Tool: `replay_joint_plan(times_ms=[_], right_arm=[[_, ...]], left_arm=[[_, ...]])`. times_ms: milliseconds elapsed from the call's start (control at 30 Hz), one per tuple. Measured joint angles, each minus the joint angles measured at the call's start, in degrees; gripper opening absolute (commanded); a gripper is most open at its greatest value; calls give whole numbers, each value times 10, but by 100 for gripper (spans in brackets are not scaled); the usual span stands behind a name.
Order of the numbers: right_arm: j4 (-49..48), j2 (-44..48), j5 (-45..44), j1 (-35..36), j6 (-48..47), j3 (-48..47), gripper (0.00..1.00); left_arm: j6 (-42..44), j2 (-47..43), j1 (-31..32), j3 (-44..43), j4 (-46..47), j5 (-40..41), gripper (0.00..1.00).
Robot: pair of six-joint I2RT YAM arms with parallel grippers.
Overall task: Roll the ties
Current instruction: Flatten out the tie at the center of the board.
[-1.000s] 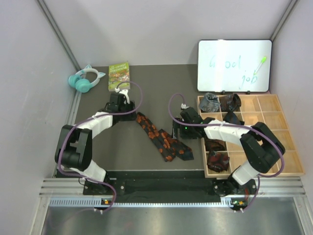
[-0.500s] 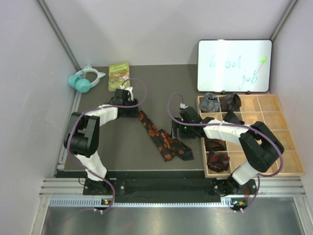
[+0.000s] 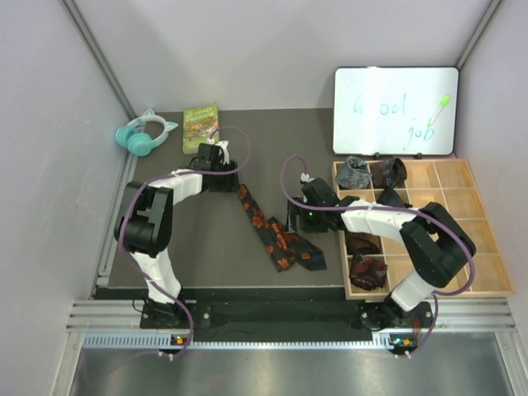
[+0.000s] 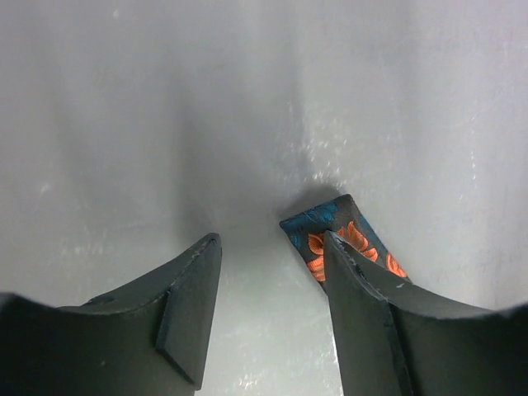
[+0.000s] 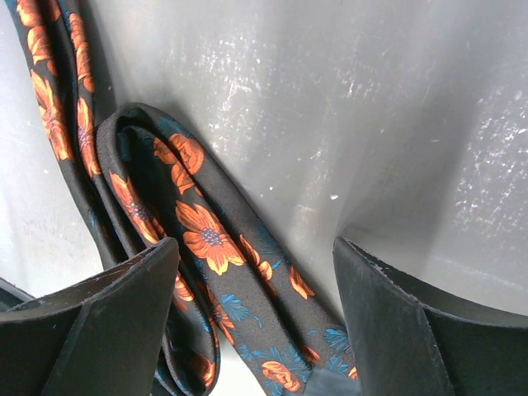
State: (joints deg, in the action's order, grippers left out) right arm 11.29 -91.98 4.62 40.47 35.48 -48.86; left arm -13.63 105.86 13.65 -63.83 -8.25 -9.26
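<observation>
One finger of the left gripper (image 4: 271, 243), spread and empty, hides part of the narrow tip of the black, orange-flowered tie (image 4: 326, 219); the right gripper (image 5: 256, 245), also spread, hangs over its soft folded loop.

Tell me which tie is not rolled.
The black tie with orange blotches, lying stretched across the table; the other ties sit as rolls in the wooden tray compartments.

Shows the left gripper (image 4: 271, 247) farther back and farther right on the desk (image 3: 198, 239) than a second ago, now just beside the narrow end of the black tie with orange blotches (image 3: 268, 233). Shows the left arm's elbow (image 3: 147, 223) swung in from the near left, standing more upright. Puts the right gripper (image 5: 256, 247) slightly farther left.
</observation>
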Motion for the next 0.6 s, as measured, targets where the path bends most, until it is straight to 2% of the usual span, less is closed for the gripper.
replay_joint_plan(times_ms=[367,400,467,600], right_arm=[[-10,-4,20,-4,-5,0,76],[-10,-4,23,-5,-5,0,76],[-11,-4,27,-7,-5,0,76],[-13,-4,34,-11,-5,1,75]], left_arm=[[1,38,26,-54,-23,9,46],[1,41,28,-57,-25,12,38],[1,47,32,-68,-32,16,29],[3,65,40,-92,-49,19,26]])
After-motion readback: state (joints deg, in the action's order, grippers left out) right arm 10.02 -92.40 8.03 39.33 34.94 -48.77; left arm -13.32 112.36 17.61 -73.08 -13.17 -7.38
